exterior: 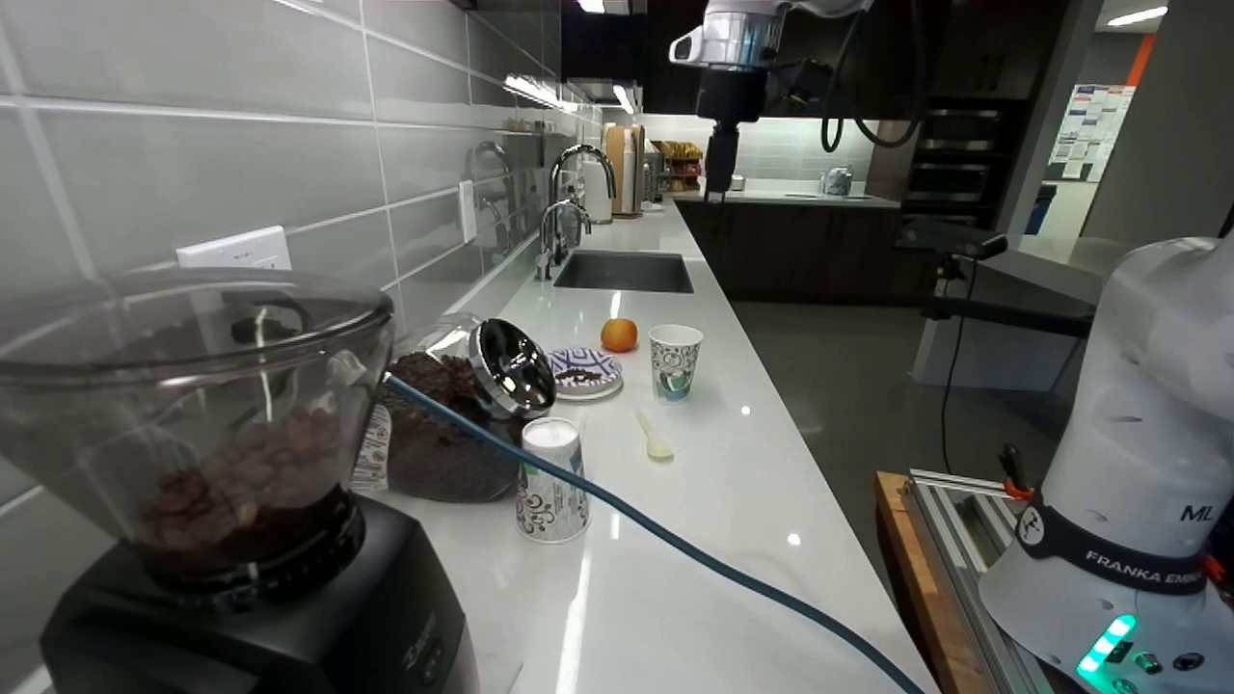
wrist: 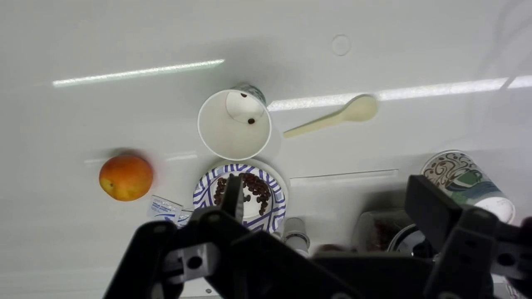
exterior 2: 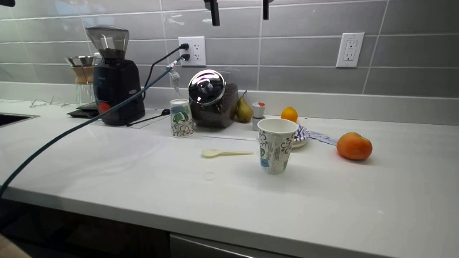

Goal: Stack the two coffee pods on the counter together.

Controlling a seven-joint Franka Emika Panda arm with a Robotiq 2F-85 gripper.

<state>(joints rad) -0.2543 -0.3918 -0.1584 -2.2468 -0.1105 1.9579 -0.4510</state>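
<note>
Two small pale coffee pods stand one on the other near the back of the white counter (exterior 2: 143, 179). In an exterior view the upper pod (exterior 2: 258, 110) has an orange mark on top, and the lower pod (exterior 2: 256, 123) is grey and partly behind a paper cup. In the wrist view the lower pod (wrist: 294, 226) shows beside the plate; the upper pod (wrist: 297, 244) is partly covered by my gripper. They are hidden in an exterior view behind the jar. My gripper (wrist: 328, 180) is wide open and empty, high above the counter; its fingers (exterior: 715, 188) point down.
An upright paper cup (exterior 2: 275, 150) stands in front of the pods. Around are a plate with beans (wrist: 274, 207), pear (exterior 2: 244, 109), tilted jar (exterior 2: 215, 114), upside-down cup (exterior 2: 182, 120), spoon (exterior 2: 226, 153), reddish fruit (exterior 2: 354, 146) and grinder (exterior 2: 118, 89). A blue cord (exterior: 694, 549) crosses the counter.
</note>
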